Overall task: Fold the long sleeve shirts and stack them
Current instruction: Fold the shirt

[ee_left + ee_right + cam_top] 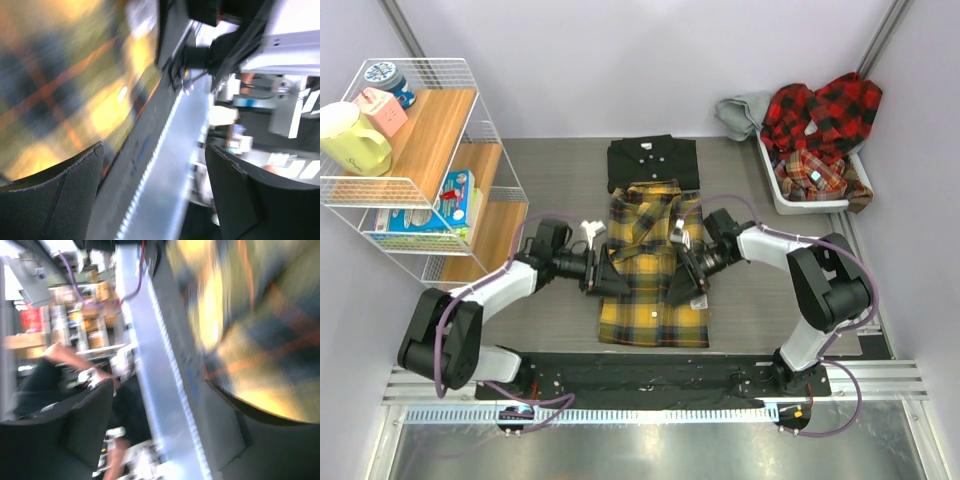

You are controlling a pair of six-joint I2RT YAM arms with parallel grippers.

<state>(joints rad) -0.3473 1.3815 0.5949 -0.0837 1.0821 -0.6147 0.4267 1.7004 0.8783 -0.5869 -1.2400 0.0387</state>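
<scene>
A yellow-and-black plaid long sleeve shirt (653,290) lies flat in the middle of the table, collar toward the back. Just behind it rests a folded black shirt (653,162). Red-and-black plaid shirts (820,120) are heaped in a white bin at the back right. My left gripper (604,272) is at the yellow shirt's left edge and my right gripper (686,274) at its right edge, both well above the cloth. Both wrist views are motion-blurred. The left gripper (154,150) and right gripper (160,390) each stand open with nothing between the fingers, with yellow plaid (60,85) (260,330) beside one finger.
A white wire shelf (430,170) with a mug, boxes and a tin stands at the left. The white bin (790,195) sits against the right wall, with a grey cloth (744,110) behind it. A black mat (650,368) runs along the near edge between the arm bases.
</scene>
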